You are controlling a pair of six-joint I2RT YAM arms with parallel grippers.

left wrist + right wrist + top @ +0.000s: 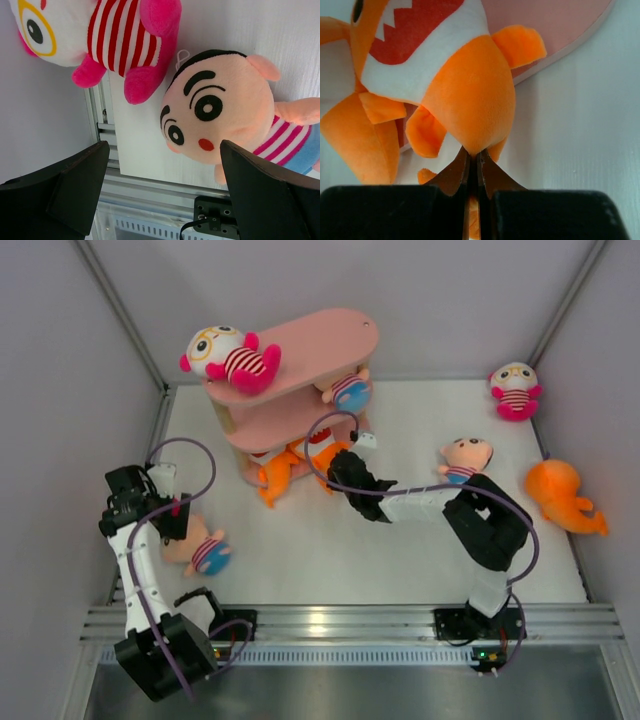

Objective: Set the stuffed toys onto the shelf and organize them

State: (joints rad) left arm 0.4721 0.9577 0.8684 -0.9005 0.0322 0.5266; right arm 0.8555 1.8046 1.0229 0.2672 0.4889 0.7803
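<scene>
So, I reckon I'm about halfway. The shelf [320, 335] already carries four toys. The top-tier white doll [228, 358] lies on its top board and the middle-tier peach doll [350, 392] is tucked at the right end of its middle board. The first shark [275, 472] and the second shark [325, 453] lie at its bottom board, their tails spilling over the front edge.

My right gripper [472, 162] sits just in front of the shelf. Its jaws are pressed together and, as far as I can tell, pinched on the second shark's tail, so that one isn't released yet.

My left gripper [164, 147] is well to the shelf's front-left, jaws spread wide and empty. It hovers over the near peach doll [220, 120], with the near white doll [100, 30] just beside it.

To the right of the shelf, three more toys lie on the table: the loose peach doll [465, 455] nearest, and the loose white doll [515, 390] and the loose shark [562, 495] well apart from it. By my count, five toys are left to shelve.
</scene>
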